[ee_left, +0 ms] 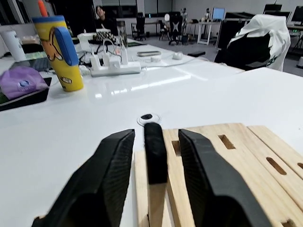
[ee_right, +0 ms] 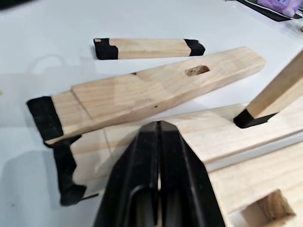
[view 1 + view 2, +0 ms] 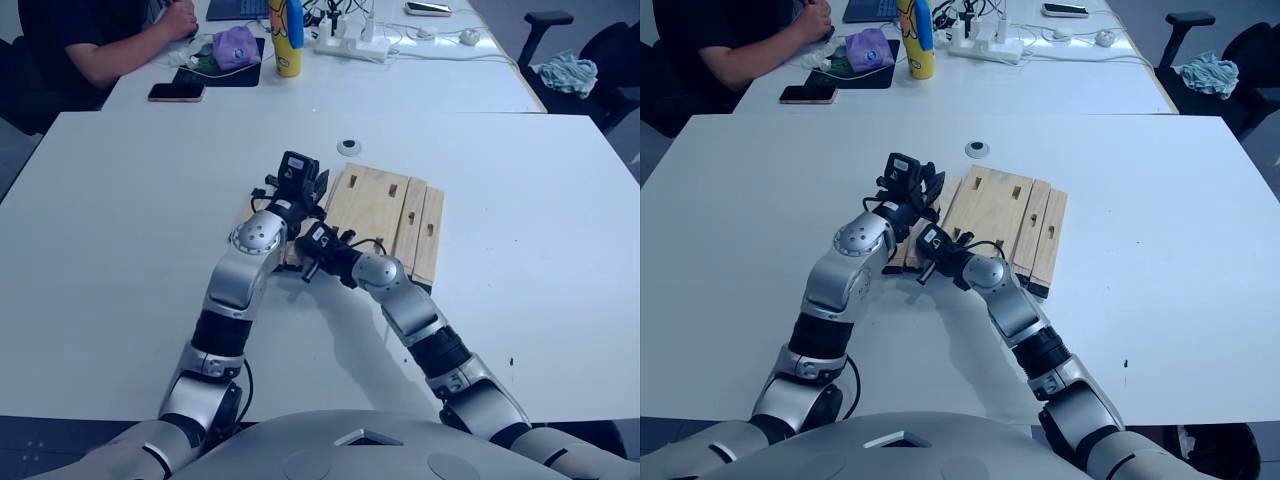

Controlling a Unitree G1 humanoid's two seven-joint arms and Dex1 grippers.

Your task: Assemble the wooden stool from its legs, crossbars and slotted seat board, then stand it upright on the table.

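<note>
The slotted seat board [image 3: 390, 212] lies flat at the middle of the white table [image 3: 120, 220]. My left gripper [image 3: 318, 188] hovers at the board's left edge, open. A black-tipped wooden crossbar stands between its fingers [image 1: 111, 175] with a gap on each side, its lower end resting on a flat leg beside the board. My right gripper [image 2: 158, 125] is shut with nothing in it, tips down on a flat wooden piece [image 2: 118, 142] beside the board. Just past it lie a longer leg with a slot hole [image 2: 156, 87] and a short black-ended crossbar [image 2: 147, 47].
A round cable grommet [image 3: 348, 147] sits in the table just behind the board. The far table carries a yellow bottle [image 3: 287, 40], a power strip [image 3: 350, 45] and a phone [image 3: 176, 91]. Bare tabletop stretches to the left and right of the board.
</note>
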